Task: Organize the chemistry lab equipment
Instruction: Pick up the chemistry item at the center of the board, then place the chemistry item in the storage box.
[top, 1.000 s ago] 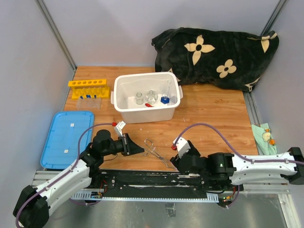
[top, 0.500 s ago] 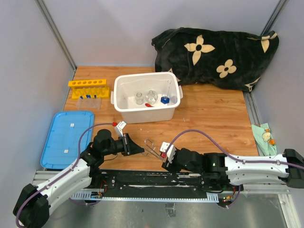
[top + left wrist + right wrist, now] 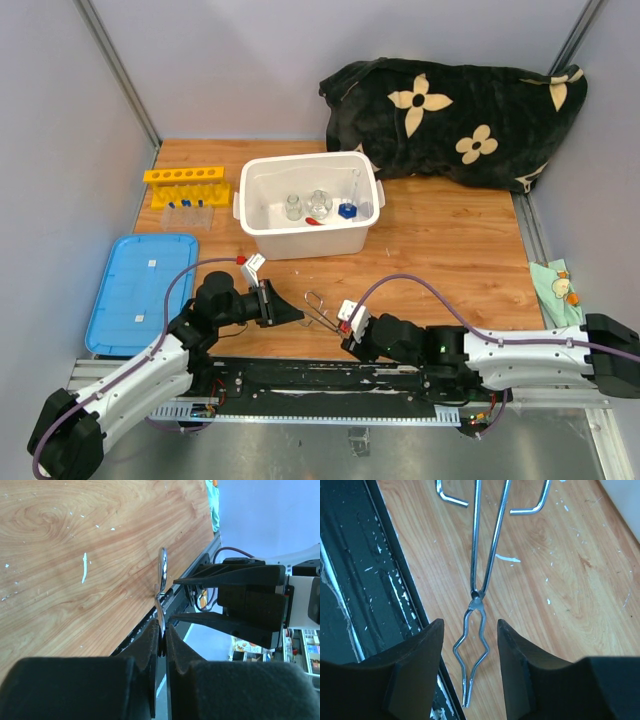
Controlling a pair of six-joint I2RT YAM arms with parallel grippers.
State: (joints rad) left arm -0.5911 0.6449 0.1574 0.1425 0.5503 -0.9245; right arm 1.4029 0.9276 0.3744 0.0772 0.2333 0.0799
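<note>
A robot test cell, I'd say: grey partition walls (image 3: pixel 60 150) box in a wooden tabletop (image 3: pixel 450 250), two black-and-white robot arms (image 3: pixel 530 350) are bolted at its near edge, and a yellow holed tube rack (image 3: pixel 185 176) stands on it.

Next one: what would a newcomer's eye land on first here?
The metal tongs are held above the wood by the left gripper near the front edge, with the right gripper open astride their tip end. Behind them, mid-table, sits the white bin holding glassware, and a black flowered blanket fills the far right corner.
</note>
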